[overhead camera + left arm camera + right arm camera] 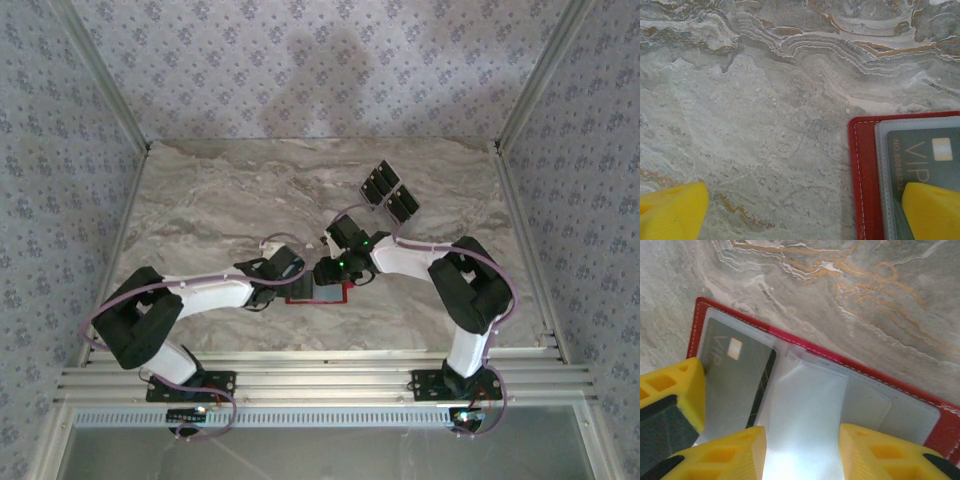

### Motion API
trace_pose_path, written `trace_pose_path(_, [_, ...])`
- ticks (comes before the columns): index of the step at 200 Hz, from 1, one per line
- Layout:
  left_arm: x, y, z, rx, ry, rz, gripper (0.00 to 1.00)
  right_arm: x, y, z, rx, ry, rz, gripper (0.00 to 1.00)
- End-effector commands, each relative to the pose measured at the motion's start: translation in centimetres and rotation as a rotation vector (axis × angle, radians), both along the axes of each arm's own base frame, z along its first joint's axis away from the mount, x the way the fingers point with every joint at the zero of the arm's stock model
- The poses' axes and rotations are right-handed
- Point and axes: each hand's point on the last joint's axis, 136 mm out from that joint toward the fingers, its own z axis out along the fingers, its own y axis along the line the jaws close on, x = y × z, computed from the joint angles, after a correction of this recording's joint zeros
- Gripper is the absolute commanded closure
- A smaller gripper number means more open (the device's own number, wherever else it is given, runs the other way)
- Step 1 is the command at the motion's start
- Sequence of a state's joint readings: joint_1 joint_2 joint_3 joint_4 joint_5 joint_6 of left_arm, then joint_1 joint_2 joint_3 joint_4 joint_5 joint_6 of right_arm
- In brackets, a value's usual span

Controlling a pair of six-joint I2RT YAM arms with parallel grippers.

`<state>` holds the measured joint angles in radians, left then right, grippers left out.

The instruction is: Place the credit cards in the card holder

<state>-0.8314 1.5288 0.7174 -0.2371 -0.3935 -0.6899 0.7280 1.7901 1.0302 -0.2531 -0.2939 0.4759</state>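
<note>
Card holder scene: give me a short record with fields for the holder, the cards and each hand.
holder: red, lying open on the table
card: one VIP card under a clear pocket
loose cards: black cluster farther back on the table, apart from the holder
left hand: open, one finger over the card's pocket
right hand: open, fingers either side of a pale flap

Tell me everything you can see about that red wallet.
The wallet is red and leather-like, with pale stitching along its edge. It lies opened flat on the marble table. Inside are translucent grey-blue pockets; one holds a dark card marked VIP, with a pale chip. One yellow finger of the left claw sits over that pocket's corner; whether it presses down is unclear. The right claw hangs open above the middle, its fingers on either side of a pale pocket flap.
</note>
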Motion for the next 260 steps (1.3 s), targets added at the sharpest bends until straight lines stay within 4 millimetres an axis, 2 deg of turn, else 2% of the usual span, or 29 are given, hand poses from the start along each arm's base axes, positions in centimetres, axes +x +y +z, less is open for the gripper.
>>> trace_pose_path(1, [-0.6, 1.6, -0.1, 0.072, 0.015, -0.017, 0.0, -1.2, 0.1, -1.7, 0.001, 0.083, -0.034, 0.56])
trace_pose_path(42, [-1.3, 0.8, 2.9, -0.017, -0.051, -0.07, 0.0, -0.8, 0.9, -2.0, 0.053, 0.118, -0.084, 0.56])
trace_pose_path(76, [-2.9, -1.0, 4.6, -0.101, -0.097, -0.157, 0.0, -0.6, 1.2, -2.0, 0.078, 0.133, -0.115, 0.56])
trace_pose_path(117, [-4.1, -4.0, 5.6, -0.176, -0.146, -0.238, 0.0, -0.5, 1.1, -2.2, 0.087, 0.143, -0.131, 0.56])
trace_pose_path(182, [-3.4, -7.2, 4.7, -0.155, -0.146, -0.281, 0.0, -0.6, 1.0, -2.5, 0.093, 0.158, -0.139, 0.55])
trace_pose_path(227, [-2.5, -7.2, 3.0, -0.099, -0.146, -0.247, 0.0, -0.5, 1.0, -2.4, 0.099, 0.158, -0.139, 0.56])
trace_pose_path(260, [-2.7, -6.4, 1.6, -0.059, -0.12, -0.229, 0.0, -0.4, 1.1, -2.0, 0.11, 0.157, -0.138, 0.56])
